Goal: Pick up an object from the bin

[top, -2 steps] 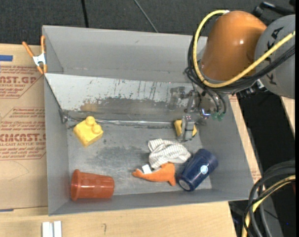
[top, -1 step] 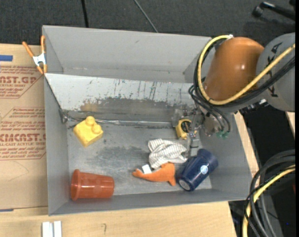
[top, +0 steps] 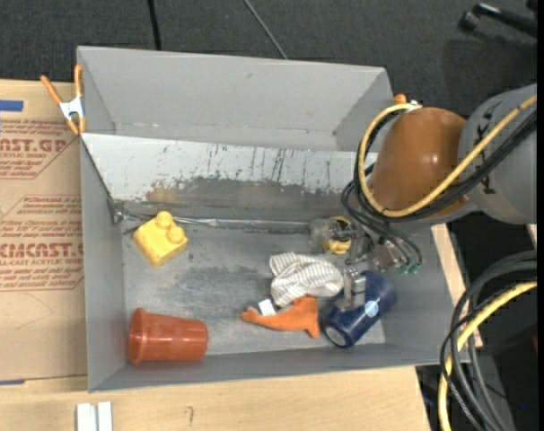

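gripper is down low in the bin, front right corner area, right over a dark blue can-shaped thing lying on its side. can't tell if it's open or closed tbh, the wrist n cables block the view, so not gonna claim it's got hold of anything. blue can sits tilted near the right wall w/ an orange floppy toy touching its left end and a white striped cloth bunched just behind that. imo the blue one's the target bc it's what's directly under the tool (could be the cloth tho, they're v close). yellow block toward the back left and red cup tipped over at front left are well apart, prob irrelevant.
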Robot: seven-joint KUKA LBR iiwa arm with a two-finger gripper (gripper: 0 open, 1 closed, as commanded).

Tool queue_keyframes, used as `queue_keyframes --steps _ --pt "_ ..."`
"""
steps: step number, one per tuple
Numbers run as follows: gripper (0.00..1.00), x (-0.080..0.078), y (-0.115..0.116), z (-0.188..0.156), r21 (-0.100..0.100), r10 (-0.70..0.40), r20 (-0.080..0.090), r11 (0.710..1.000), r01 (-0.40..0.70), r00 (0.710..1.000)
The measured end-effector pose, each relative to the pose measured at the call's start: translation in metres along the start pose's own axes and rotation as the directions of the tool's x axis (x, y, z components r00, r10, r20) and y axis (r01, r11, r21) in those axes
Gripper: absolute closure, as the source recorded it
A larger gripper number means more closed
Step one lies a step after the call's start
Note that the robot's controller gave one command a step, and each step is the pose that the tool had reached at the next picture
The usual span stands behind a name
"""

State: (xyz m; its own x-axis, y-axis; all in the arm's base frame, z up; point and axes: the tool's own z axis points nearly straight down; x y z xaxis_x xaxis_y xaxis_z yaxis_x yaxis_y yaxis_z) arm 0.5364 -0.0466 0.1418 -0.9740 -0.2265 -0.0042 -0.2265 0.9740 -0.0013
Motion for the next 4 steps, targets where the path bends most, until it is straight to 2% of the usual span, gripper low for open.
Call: queue_keyframes --steps 1,2,3,4 --pt "0.0 0.01 0.012 0.037 -0.002 0.084 -0.003 0.996 -0.084 0.996" --pt "1.0 -0.006 0.011 0.072 -0.002 -0.136 -0.001 0.991 0.136 0.991" --pt "1.0 -0.006 0.011 0.072 -0.002 -0.136 -0.001 0.991 0.136 0.991" --pt "1.0 -0.012 0.026 -0.1 0.001 -0.14 0.005 0.99 0.14 0.99"
